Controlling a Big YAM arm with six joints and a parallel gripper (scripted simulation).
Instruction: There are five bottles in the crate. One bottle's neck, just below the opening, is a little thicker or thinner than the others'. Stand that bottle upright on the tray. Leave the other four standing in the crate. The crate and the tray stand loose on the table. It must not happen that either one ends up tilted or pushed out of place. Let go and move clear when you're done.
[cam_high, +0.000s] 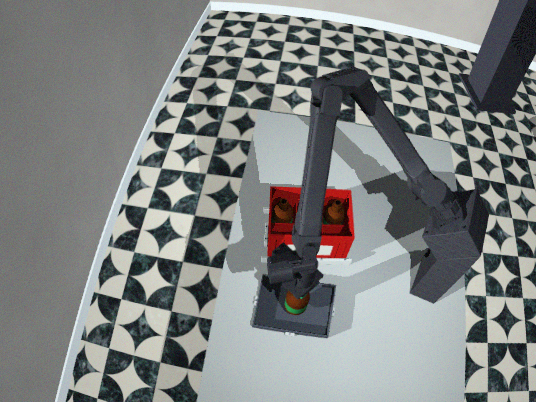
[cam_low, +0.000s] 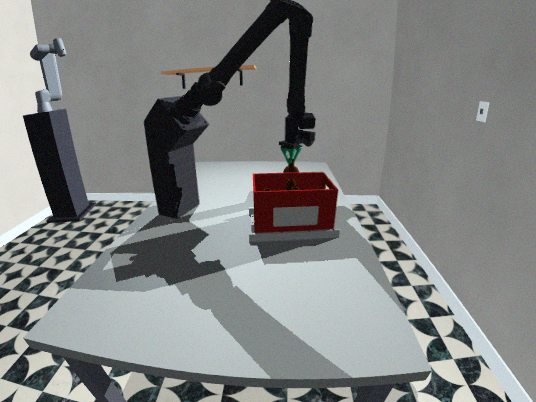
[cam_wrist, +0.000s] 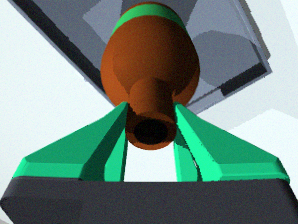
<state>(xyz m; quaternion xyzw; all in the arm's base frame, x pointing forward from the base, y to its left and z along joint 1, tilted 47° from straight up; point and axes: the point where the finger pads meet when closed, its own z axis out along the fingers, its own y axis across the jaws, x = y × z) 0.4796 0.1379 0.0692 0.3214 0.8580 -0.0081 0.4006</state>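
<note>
Tray (cam_high: 261, 317) (cam_wrist: 92, 75) visible from above, exterior view hides it

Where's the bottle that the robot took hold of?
In the top view, the brown glass-like bottle with a green band is over the dark rectangular tray, below the red crate.
</note>
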